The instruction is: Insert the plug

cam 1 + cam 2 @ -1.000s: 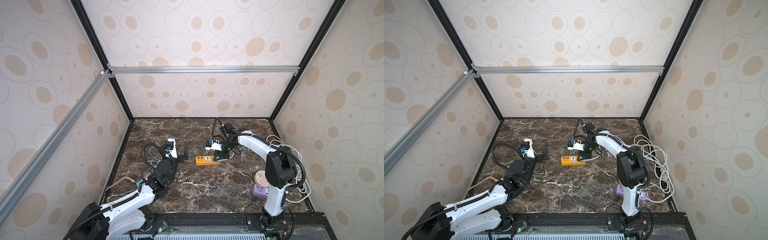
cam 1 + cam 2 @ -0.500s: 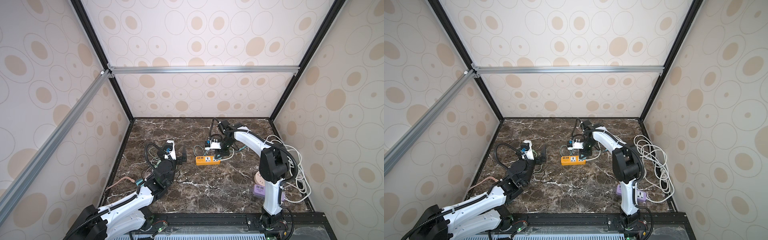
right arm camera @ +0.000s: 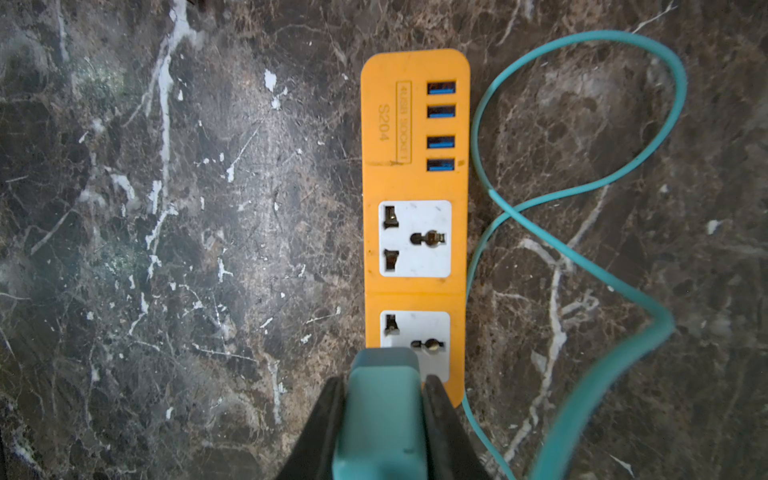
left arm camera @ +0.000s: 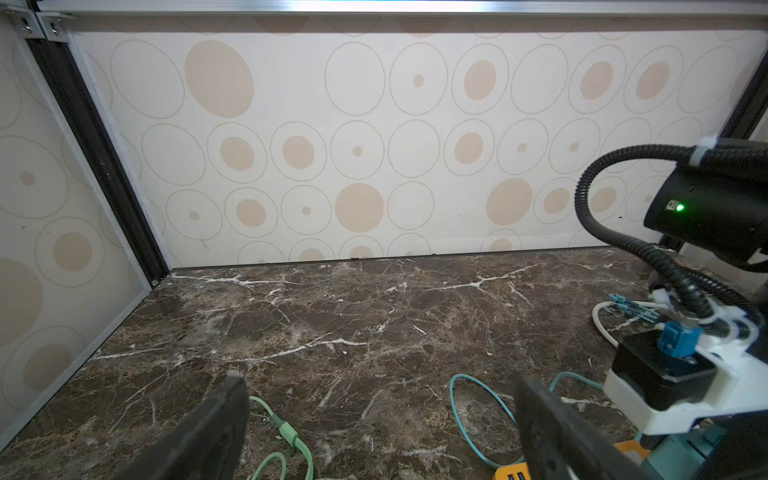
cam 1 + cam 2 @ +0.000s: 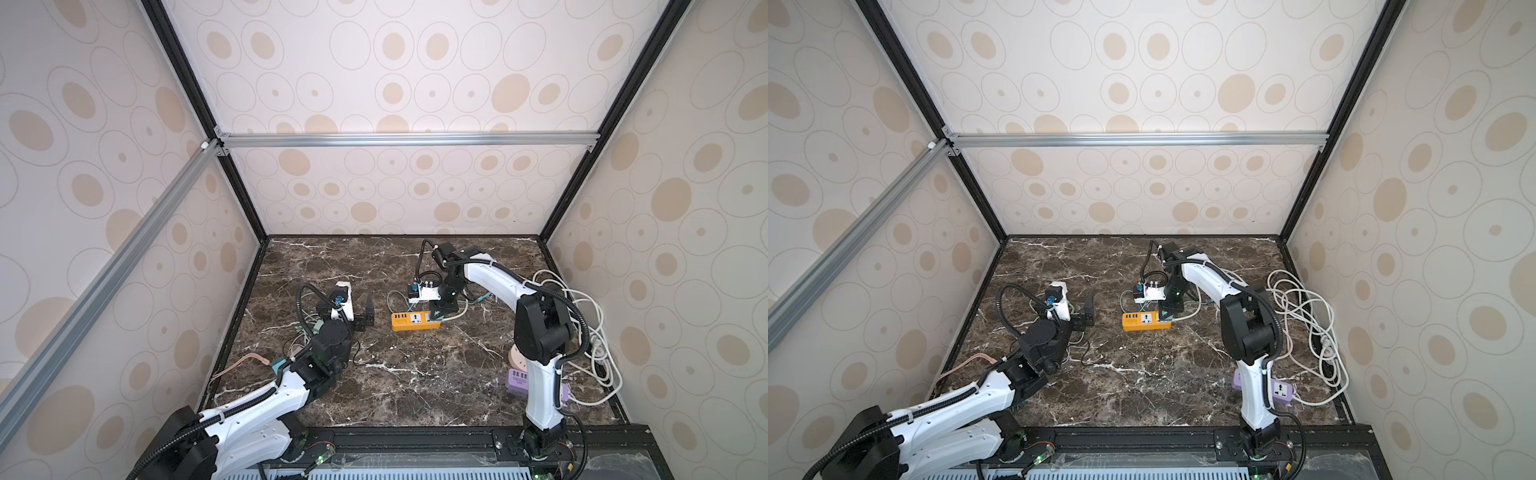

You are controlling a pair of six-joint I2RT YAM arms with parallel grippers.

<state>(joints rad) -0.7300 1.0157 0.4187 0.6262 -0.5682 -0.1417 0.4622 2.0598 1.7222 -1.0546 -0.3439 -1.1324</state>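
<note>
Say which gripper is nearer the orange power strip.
Right. The right gripper holds the plug over the orange power strip's end socket; the left gripper is open beyond its USB end.

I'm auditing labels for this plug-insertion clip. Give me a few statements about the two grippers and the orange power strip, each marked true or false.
1. The right gripper is shut on a teal plastic plug. True.
2. The left gripper is shut. False: it is open and empty, above the dark marble table.
3. The orange plastic power strip has four blue USB ports. True.
4. A plug sits in the white socket next to the USB ports. False: that socket is empty; the teal plug is at the strip's other end.
</note>
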